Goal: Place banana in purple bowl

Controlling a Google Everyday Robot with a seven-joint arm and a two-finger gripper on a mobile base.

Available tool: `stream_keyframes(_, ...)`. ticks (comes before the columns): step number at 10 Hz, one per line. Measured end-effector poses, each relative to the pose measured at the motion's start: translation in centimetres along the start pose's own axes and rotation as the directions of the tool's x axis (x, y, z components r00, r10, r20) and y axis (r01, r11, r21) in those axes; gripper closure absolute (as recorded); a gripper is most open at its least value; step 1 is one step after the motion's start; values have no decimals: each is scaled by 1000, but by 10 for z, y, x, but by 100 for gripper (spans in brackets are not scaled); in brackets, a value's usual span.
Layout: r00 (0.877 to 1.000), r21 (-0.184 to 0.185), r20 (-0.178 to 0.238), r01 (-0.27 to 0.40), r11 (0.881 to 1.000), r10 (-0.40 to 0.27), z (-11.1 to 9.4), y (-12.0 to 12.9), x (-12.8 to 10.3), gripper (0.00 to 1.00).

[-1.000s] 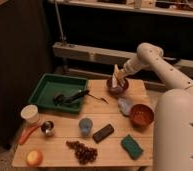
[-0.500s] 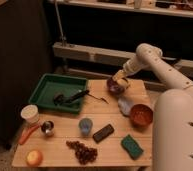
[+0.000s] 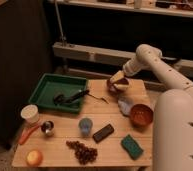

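Wooden table (image 3: 105,150), cluttered. White robot body fills right side, arm (image 3: 157,62) reaching left from far-right edge of table.

Gripper (image 3: 118,81) sits right over the purple bowl (image 3: 112,88) at far-centre of table, well above its rim. Fingers: cannot tell whether spread or pinched.

Banana (image 3: 121,84): pale yellow bit visible at the gripper, over/in the bowl's right side. It rests in the bowl.

Rest of table:
- green tray (image 3: 46,85) far left, dark utensils (image 3: 70,97) inside, one handle reaching twd tray's right edge
- reddish-orange bowl (image 3: 141,115) right, nearer than purple bowl, w/ pale crumpled cloth (image 3: 124,105) just beside its far-left rim
- white cup (image 3: 30,114) left, near side of tray
- small metal cup (image 3: 48,128) just right of an orange carrot (image 3: 27,134) at left edge
- blue cup (image 3: 85,125) centre
- dark bar (image 3: 103,133) just right of blue cup
- green sponge (image 3: 131,146) near right
- bunch of dark grapes (image 3: 82,150) near centre
- round yellow-orange fruit (image 3: 34,158) near-left corner

Behind table: dark wall, shelf rail along far side
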Motion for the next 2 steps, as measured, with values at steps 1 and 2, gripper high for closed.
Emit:
stream_keyframes(1, 1000, 4, 9, -4, 1000, 4, -6, -2, -2, 20)
stream_keyframes(2, 1000, 3, 7, -5, 1000, 5, -5, -2, -1, 20)
